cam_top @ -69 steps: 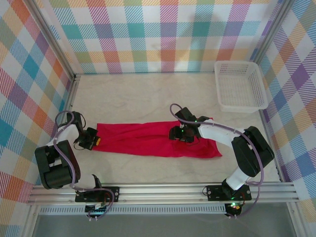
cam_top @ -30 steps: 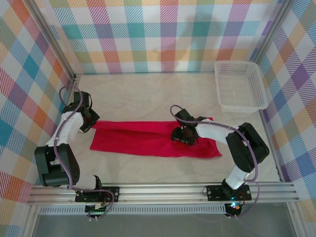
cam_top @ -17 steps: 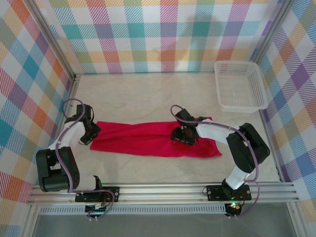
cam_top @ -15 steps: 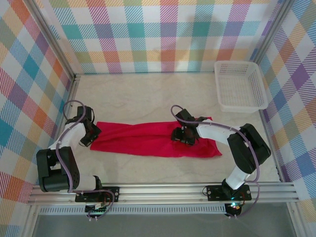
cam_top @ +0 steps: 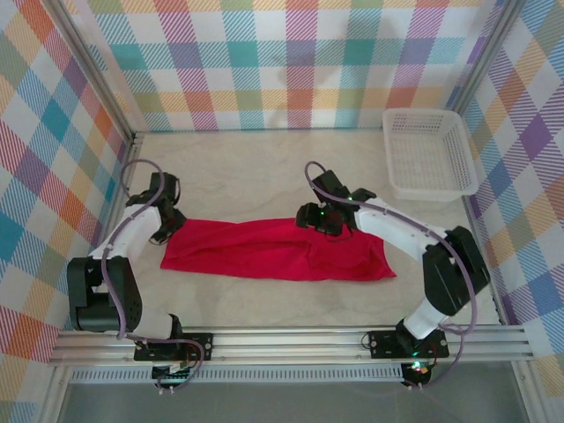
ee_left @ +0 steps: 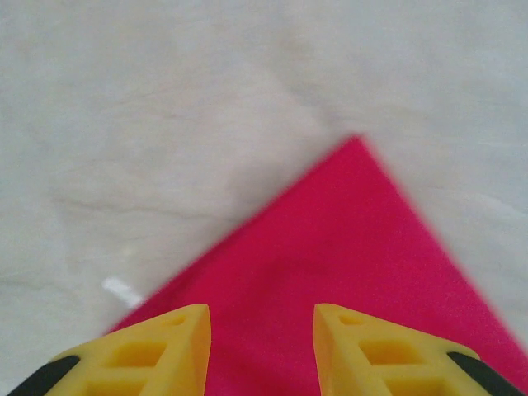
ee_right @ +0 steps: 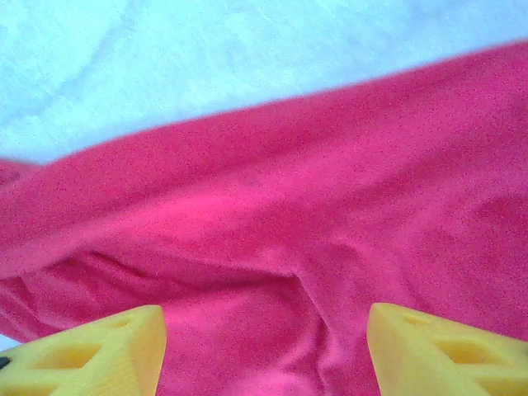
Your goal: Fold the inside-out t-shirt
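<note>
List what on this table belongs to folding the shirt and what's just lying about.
Belongs to the job:
- t-shirt, red, laid out in a long strip
- left claw, open over the shirt's left end
- right claw, open above the cloth

Lying about:
- basket, white mesh, far right corner

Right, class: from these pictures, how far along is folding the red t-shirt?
Done, it seems: the t-shirt lies as a long narrow band, apparently folded lengthwise. In hand: the left fingers stand open by an end corner, the right fingers open over the cloth, neither holding it. Left: folding the band across into a stack.
</note>
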Tool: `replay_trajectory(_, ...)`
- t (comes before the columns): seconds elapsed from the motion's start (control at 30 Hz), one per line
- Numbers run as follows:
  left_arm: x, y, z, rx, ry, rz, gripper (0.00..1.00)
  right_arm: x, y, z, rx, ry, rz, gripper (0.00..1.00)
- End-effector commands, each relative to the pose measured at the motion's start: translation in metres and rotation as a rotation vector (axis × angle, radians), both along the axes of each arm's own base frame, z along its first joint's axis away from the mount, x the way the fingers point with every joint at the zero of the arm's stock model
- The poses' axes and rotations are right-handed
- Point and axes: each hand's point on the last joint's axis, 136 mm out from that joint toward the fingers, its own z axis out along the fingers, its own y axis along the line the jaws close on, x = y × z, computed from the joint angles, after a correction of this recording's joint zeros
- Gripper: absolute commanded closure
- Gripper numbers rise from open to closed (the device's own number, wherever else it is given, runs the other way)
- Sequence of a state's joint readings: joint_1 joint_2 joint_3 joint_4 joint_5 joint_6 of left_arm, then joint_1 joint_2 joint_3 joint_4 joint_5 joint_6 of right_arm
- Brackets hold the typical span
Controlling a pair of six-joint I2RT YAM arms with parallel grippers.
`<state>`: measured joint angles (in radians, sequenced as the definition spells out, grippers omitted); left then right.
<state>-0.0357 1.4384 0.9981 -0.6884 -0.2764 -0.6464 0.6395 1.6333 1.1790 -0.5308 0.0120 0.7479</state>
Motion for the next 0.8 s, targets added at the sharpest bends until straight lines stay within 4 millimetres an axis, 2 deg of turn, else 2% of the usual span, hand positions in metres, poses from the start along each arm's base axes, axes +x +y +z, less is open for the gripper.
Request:
replay_trajectory(0.0, 0.018, -0.042, 0.001, -0.091, -0.054, -0.06, 0.61, 0.012, -0.002, -0.023, 0.007, 0.066, -0.032, 0.34)
replay_trajectory(0.1, 0.035, -0.074, -0.032, -0.246, -0.02, -0.092, 0.62, 0.013, -0.01, -0.049, 0.009, 0.126, -0.071, 0.33)
replay_trajectory(0.17, 0.038, -0.073, -0.054, -0.248, 0.039, -0.084, 0.62, 0.007, -0.02, -0.067, -0.008, 0.169, -0.091, 0.33)
replay_trajectory(0.23, 0.036, -0.06, -0.072, -0.237, 0.098, -0.059, 0.62, -0.002, -0.036, -0.083, -0.035, 0.211, -0.118, 0.32)
replay_trajectory(0.3, 0.027, -0.039, -0.088, -0.222, 0.142, -0.017, 0.63, -0.015, -0.057, -0.094, -0.058, 0.238, -0.143, 0.32)
replay_trajectory(0.43, 0.002, -0.004, -0.107, -0.248, 0.188, 0.084, 0.63, -0.038, -0.087, -0.094, -0.099, 0.236, -0.144, 0.3)
replay_trajectory(0.53, -0.002, 0.001, -0.106, -0.246, 0.176, 0.092, 0.63, -0.047, -0.1, -0.086, -0.137, 0.231, -0.119, 0.27)
replay_trajectory(0.6, 0.001, -0.002, -0.1, -0.259, 0.158, 0.082, 0.63, -0.05, -0.109, -0.074, -0.172, 0.212, -0.11, 0.19)
replay_trajectory(0.7, 0.007, -0.004, -0.083, -0.243, 0.131, 0.058, 0.63, -0.048, -0.129, -0.055, -0.244, 0.158, -0.122, 0.03)
replay_trajectory(0.77, 0.011, -0.005, -0.067, -0.217, 0.106, 0.035, 0.63, -0.046, -0.141, -0.047, -0.275, 0.13, -0.132, 0.0)
